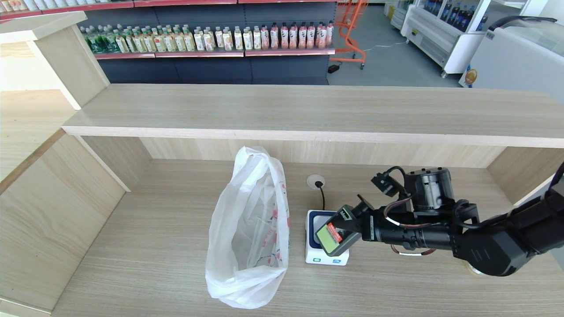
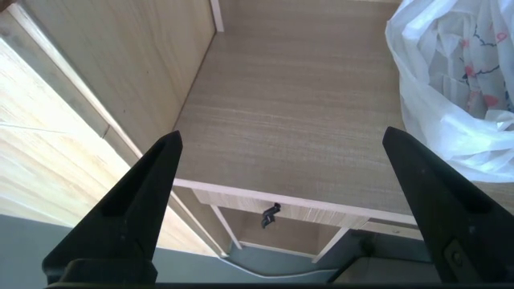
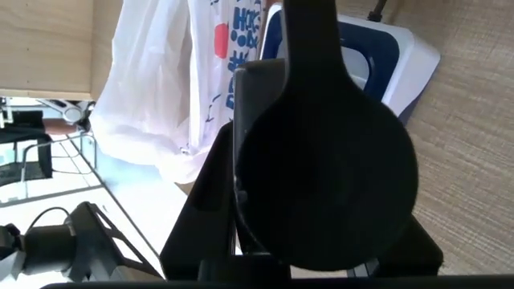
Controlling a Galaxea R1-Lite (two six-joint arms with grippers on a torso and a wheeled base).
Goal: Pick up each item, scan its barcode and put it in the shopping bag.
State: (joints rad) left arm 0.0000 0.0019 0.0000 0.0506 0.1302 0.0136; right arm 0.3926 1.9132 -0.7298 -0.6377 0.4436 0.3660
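The light wooden surface holds a white plastic shopping bag in the middle, mouth open. Just right of it sits a small white and blue scanner box. The right gripper holds a dark flat packet with a green label just over the scanner box. The left gripper is spread wide, left of the bag.

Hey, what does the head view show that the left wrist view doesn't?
Head view adds the scanner and the right gripper shut on a dark item with a green label. Left wrist view adds the left gripper, open. Both share the shopping bag and the wooden counter.
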